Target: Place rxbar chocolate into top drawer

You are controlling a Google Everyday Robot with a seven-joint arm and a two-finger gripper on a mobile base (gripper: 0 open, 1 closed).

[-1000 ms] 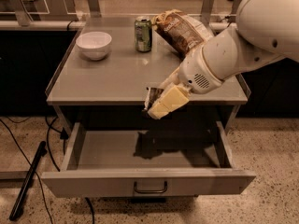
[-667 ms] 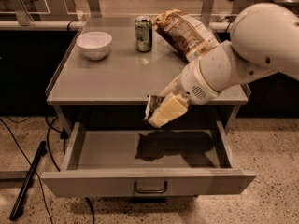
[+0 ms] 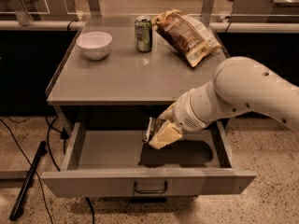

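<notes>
Cream gripper point(image 3: 158, 134), above grey top drawer point(image 3: 93, 186), holds dark rxbar chocolate point(image 3: 150, 128); white bowl point(image 3: 94, 44); green can point(image 3: 143, 34).

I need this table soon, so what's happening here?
The robot's gripper hangs over the inside of the open wide grey metal drawer, shut on a small dark-wrapped snack bar. The bar is not yet released; it is above the drawer floor, not lying on it. On the grey tabletop behind sit a white bowl, a green can and a crinkled brown-and-yellow chip bag, none touched by the arm.
</notes>
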